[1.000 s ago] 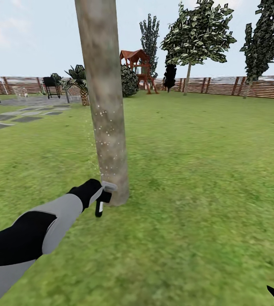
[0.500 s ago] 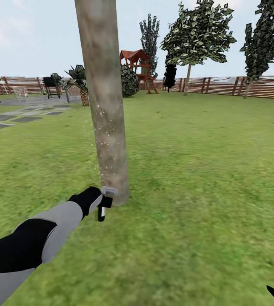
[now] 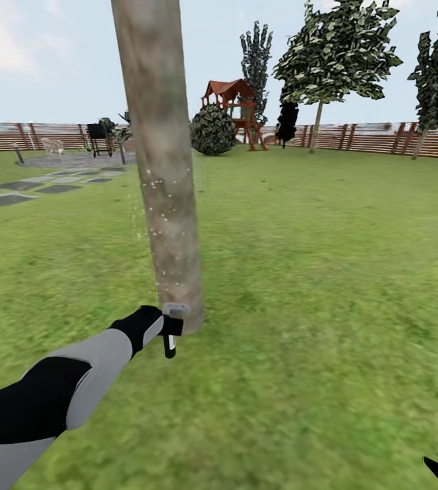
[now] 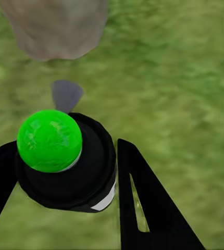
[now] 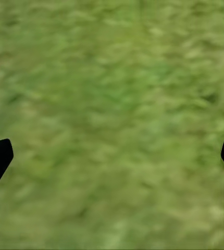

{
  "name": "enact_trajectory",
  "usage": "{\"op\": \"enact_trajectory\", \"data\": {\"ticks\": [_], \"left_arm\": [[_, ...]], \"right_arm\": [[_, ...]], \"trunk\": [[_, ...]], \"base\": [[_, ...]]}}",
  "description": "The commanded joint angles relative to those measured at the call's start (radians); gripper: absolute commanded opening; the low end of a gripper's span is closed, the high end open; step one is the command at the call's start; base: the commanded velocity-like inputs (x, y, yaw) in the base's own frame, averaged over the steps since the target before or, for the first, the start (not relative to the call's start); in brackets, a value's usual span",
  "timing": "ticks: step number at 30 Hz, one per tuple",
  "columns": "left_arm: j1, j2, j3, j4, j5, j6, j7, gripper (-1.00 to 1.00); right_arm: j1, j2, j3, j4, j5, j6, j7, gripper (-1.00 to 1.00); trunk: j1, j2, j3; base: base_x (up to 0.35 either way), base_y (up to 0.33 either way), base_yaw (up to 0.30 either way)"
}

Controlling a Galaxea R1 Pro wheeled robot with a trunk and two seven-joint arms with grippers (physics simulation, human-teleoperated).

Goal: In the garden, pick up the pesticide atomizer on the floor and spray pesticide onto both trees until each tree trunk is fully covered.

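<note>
A thick, mottled grey-brown tree trunk point(image 3: 161, 170) rises right in front of me, with white spray specks on its lower half. My left gripper point(image 3: 162, 325) is shut on the pesticide atomizer point(image 3: 171, 344) at the trunk's base. The atomizer's grey nozzle point(image 3: 175, 309) sits next to the bark. In the left wrist view the atomizer point(image 4: 65, 156) has a black body and a green ball top, held between the black fingers point(image 4: 143, 208), and it faces the trunk base point(image 4: 54, 26). A second tree point(image 3: 334, 54) with a blocky crown stands far off by the fence. My right gripper point(image 5: 112, 156) is open over grass.
Lawn point(image 3: 328, 272) spreads all around. A brown slat fence point(image 3: 375, 136) runs along the back. There are a red playhouse point(image 3: 232, 109), a round bush point(image 3: 212, 131) and dark narrow trees point(image 3: 256, 54) behind. Grey paving stones point(image 3: 22, 190) and a grill point(image 3: 100, 133) lie far left.
The whole picture has shifted, with the background sliding right, so the camera has moved. My left gripper, still holding the atomizer, sits slightly lower at the trunk's base.
</note>
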Motion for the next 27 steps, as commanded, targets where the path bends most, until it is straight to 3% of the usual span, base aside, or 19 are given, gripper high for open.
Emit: {"op": "enact_trajectory", "data": {"ticks": [1,17,27], "left_arm": [[0.0,0.0,0.0,0.0,0.0,0.0,0.0,-1.0],[0.0,-0.002,0.0,0.0,0.001,0.002,0.002,-1.0],[0.0,-0.002,0.0,0.0,0.001,0.002,0.002,-1.0]], "right_arm": [[0.0,0.0,0.0,0.0,0.0,0.0,0.0,1.0],[0.0,0.002,0.001,0.0,0.0,0.0,-0.001,1.0],[0.0,0.002,0.001,0.0,0.001,0.0,-0.002,1.0]], "trunk": [[0.0,0.0,0.0],[0.0,0.0,0.0],[0.0,0.0,0.0]], "base": [[0.016,-0.318,0.058],[-0.025,-0.319,0.24],[0.085,-0.322,0.072]]}}
